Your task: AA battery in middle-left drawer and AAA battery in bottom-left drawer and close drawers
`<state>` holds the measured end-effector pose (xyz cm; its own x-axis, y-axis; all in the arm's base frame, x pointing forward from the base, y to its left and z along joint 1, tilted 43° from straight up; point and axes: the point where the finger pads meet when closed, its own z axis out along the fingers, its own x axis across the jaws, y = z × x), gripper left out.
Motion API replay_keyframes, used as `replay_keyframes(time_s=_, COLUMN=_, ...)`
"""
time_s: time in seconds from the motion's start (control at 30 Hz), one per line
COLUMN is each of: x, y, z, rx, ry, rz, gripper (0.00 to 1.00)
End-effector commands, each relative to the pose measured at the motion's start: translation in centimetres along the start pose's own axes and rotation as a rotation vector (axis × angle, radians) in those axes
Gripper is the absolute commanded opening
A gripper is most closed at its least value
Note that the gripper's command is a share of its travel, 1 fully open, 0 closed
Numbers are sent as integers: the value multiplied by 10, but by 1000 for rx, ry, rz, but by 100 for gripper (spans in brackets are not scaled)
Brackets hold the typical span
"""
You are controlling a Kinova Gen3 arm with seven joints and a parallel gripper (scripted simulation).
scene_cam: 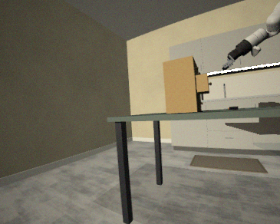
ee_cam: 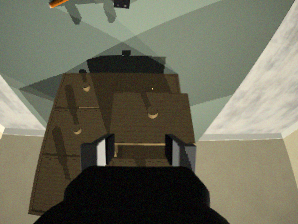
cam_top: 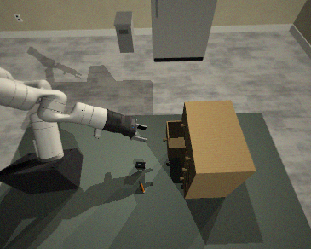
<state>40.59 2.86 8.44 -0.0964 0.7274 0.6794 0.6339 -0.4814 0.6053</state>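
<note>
— Where is the pincer (cam_top: pixel 141 132), and what is it doing?
— Left of centre in the top view, in the air, its fingers spread wide apart with nothing between them. It points at the front of the chest (cam_top: pixel 217 147), well apart from it.

— What lies ahead of it?
— One drawer (cam_top: pixel 175 136) juts out of the chest's front, toward the upper end in the top view; the other fronts sit flush. In the wrist view that open drawer lies just past the fingertips.

— And the batteries?
— An orange cylinder (cam_top: pixel 141 188) lies on the green surface (cam_top: pixel 118 222) below the pincer; which battery it is I cannot tell. A small dark box (cam_top: pixel 140 165) rests near it, between it and the pincer. Nothing stands between them and the chest.

— Anything else?
— The arm's dark pedestal (cam_top: pixel 15 176) at lower left, a grey cabinet (cam_top: pixel 183 30) on the floor at top.
</note>
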Motion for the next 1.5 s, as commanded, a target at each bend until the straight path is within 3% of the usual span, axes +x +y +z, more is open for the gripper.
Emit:
replay_keyframes(time_s=0.0, x=-6, y=3, z=-7, rx=-8, ry=-11, rz=6, gripper=100)
replay_keyframes(time_s=0.63, x=-6, y=1, z=-11, rx=5, ry=-7, rz=6, gripper=100)
replay_keyframes(time_s=1.03, x=-7, y=1, z=-11, rx=58, ry=-8, rz=4, gripper=100)
replay_keyframes(time_s=1.47, x=-7, y=6, z=-14, rx=219, ry=-9, rz=7, gripper=100)
